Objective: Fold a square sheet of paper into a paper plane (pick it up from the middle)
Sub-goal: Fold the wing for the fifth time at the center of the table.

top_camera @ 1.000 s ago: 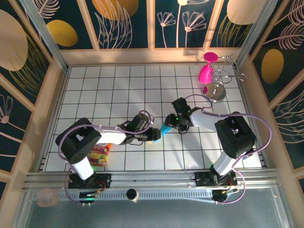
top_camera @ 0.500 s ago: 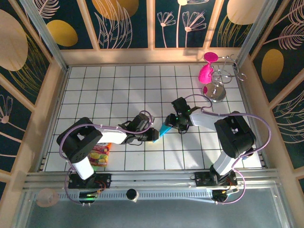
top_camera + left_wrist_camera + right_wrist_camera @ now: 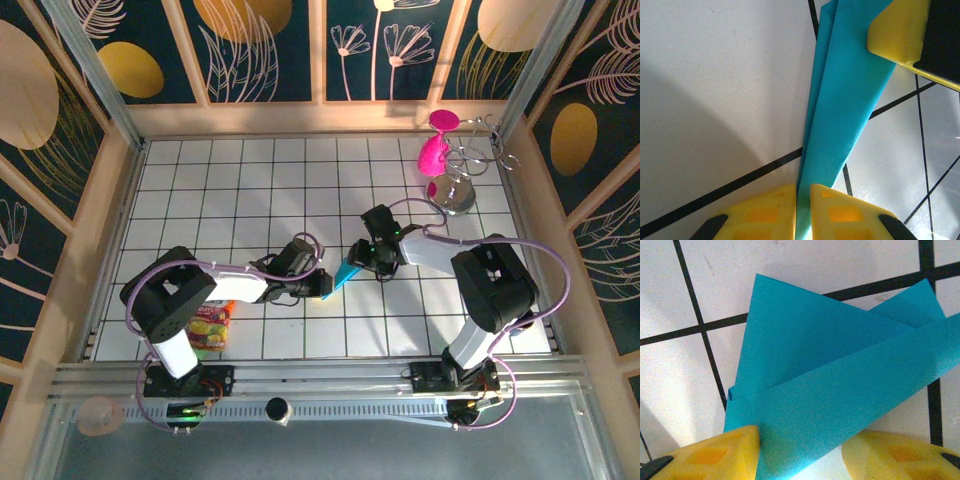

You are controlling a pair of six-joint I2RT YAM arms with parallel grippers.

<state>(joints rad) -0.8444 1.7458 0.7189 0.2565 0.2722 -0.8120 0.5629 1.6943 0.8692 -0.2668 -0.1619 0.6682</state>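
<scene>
So the surface is a white board ruled into black grid squares. It's boxed in by pale wooden framing with dark blue wall panels that have line-drawn leaves, flowers and big gold ovals on them. A metal rail runs along the near edge where both arms are bolted.

Writing-wise there's not much. The red-and-yellow snack packet lies flat right by the left arm's base, and whatever is printed on it is way too small to read.

For containers, the pink goblets are in the far right corner on a wire rack with a shiny round base. They look tipped rather than standing, and I can't tell if anything's inside.

The turquoise paper plane sits near the middle of the surface, between the two arms. It's folded into a narrow pointed shape with layered creases.

The left tool is nearly closed at the narrow end. In the left wrist view its yellow fingers stand a little apart with the paper showing in the gap.

The right tool is at the wider end with its fingers standing apart. The paper lies across the gap and brushes one finger, with a sliver of white showing before the other.
</scene>
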